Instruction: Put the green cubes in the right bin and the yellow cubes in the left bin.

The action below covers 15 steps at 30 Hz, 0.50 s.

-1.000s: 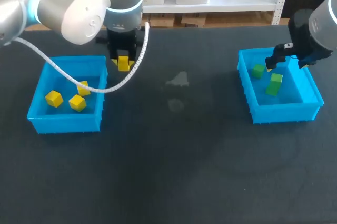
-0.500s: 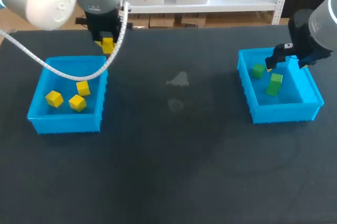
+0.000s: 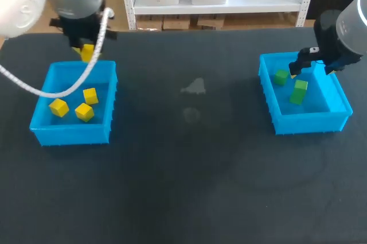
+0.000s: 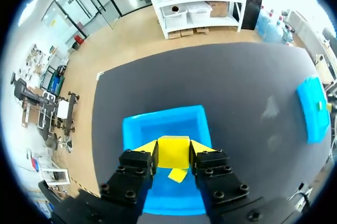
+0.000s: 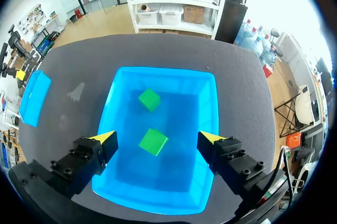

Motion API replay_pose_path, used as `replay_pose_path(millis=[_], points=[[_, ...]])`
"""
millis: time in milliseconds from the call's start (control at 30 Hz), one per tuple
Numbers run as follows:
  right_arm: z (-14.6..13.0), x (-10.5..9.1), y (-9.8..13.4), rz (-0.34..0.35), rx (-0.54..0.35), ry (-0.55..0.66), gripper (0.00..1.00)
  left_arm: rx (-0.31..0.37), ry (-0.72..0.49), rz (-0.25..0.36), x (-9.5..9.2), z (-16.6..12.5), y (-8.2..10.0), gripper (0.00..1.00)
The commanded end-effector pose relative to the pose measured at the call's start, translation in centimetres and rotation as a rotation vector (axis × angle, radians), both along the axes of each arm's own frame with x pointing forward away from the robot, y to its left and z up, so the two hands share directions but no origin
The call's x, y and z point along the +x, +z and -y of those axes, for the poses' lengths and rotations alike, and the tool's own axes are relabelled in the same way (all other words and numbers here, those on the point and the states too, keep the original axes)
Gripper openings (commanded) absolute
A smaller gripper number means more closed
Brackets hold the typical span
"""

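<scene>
My left gripper [image 3: 86,53] hangs over the far edge of the left blue bin [image 3: 43,132], shut on a yellow cube [image 4: 173,152] that sits squarely between its fingers. Three yellow cubes [image 3: 84,112] lie in that bin; one [image 4: 178,174] shows below the held cube. My right gripper [image 3: 309,63] stands open above the right blue bin [image 3: 309,122], nothing between its fingers. Three green cubes [image 3: 298,92] lie in this bin. In the right wrist view they are one ahead [image 5: 149,99] and two under the open gripper [image 5: 158,138].
The dark tabletop [image 3: 189,158] stretches between the two bins, with a pale smudge [image 3: 195,88] near its middle. The left arm's white cable [image 3: 34,86] loops across the left bin. The far-off right bin [image 4: 314,109] shows in the left wrist view.
My left arm has carried the yellow cube leftward, from beside the left bin's far right corner to above its far edge. The right arm has not moved.
</scene>
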State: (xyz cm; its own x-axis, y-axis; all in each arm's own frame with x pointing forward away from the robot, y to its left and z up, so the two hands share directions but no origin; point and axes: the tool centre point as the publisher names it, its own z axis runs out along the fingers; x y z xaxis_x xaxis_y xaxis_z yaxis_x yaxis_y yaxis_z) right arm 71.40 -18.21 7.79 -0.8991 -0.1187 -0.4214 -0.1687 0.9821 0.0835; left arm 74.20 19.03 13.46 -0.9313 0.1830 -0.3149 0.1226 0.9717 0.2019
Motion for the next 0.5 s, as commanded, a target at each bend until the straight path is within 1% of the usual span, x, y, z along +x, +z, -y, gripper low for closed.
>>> replay_pose_path(millis=[33, 67, 100, 233, 367, 500], points=[[0.0, -0.1, 0.0, 0.004, -0.001, -0.002, 1.00, -0.009, -0.030, 0.012, -1.6, -2.0, -0.1, 0.36], [0.0, -0.1, 0.0, 0.004, -0.001, -0.002, 1.00, -0.006, -0.040, 0.013, -1.7, -2.3, -0.4, 0.65], [0.0, -0.1, 0.0, 0.004, -0.001, -0.002, 1.00, 0.000, -0.039, 0.002, -1.9, -2.7, -0.6, 1.00], [0.0, -0.1, 0.0, 0.004, -0.001, -0.002, 1.00, 0.014, -0.033, -0.013, -2.3, -4.3, -1.6, 1.00], [0.0, -0.1, 0.0, 0.004, -0.001, -0.002, 1.00, 0.012, -0.021, -0.021, -2.6, -5.0, -2.2, 1.00], [0.0, -0.1, 0.0, 0.004, -0.001, -0.002, 1.00, -0.062, 0.009, -0.009, -2.8, -4.9, -2.2, 1.00]])
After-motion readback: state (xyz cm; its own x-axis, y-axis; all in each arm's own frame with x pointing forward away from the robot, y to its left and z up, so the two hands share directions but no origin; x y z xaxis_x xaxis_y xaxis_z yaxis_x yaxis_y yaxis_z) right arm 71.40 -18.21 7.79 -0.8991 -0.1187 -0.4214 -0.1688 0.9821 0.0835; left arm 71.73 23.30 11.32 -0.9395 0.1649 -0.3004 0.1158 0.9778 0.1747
